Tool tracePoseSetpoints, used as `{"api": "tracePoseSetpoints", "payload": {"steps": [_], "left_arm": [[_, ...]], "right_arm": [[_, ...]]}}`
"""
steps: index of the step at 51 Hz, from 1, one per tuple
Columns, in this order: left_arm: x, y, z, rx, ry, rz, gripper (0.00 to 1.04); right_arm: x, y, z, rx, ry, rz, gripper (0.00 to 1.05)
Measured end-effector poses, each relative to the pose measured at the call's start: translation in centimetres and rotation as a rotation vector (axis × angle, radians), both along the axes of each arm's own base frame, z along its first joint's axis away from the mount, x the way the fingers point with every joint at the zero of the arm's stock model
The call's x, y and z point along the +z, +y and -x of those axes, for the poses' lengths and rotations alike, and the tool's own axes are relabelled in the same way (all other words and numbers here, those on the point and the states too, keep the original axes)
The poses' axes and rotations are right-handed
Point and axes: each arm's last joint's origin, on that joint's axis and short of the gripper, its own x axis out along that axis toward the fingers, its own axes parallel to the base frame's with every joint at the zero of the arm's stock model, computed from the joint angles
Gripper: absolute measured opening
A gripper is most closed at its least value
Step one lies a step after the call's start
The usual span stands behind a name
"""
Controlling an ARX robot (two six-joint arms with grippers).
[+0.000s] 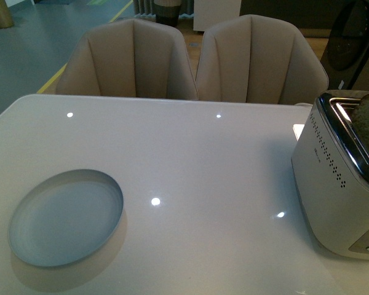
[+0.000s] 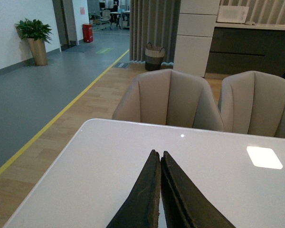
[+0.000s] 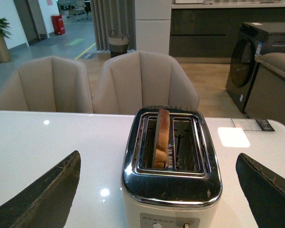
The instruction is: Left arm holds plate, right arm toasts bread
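Plate (image 1: pixel 66 216) lies nearest, empty, on white table (image 1: pixel 190 160) at front-left, nothing gripping it. Left gripper (image 2: pixel 160 159) has jaws pressed together w/ nothing between; right gripper (image 3: pixel 159 190) jaws spread wide, empty, toaster (image 3: pixel 173 183) just ahead. Bread (image 3: pixel 162 135) stands upright in one slot, top poking out. Risks, my guess: pinching crust too hard tears slice; plate skids on glossy top if nudged. Two beige chairs (image 1: pixel 190 61) beyond, not blocking.

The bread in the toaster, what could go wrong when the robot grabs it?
The bread stands in a narrow slot of the toaster, so the open right gripper might bump the metal or squash the slice. The plate sits far from it, and the shut left gripper isn't holding it yet.
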Motion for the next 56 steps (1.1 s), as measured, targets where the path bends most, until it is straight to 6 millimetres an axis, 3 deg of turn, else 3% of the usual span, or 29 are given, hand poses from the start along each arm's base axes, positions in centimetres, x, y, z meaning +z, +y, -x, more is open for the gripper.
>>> {"api": "tracePoseSetpoints", "payload": {"steps": [25, 41, 56], "left_arm": [[-0.4, 0.0, 1.7, 0.000, 0.011, 0.000, 0.03], [-0.3, 0.0, 1.7, 0.000, 0.005, 0.000, 0.04], [-0.3, 0.0, 1.7, 0.000, 0.005, 0.000, 0.53]], "right_arm": [[0.0, 0.0, 0.0, 0.000, 0.000, 0.000, 0.96], [0.0, 0.0, 0.0, 0.000, 0.000, 0.000, 0.96], [0.0, 0.0, 0.0, 0.000, 0.000, 0.000, 0.96]]}}
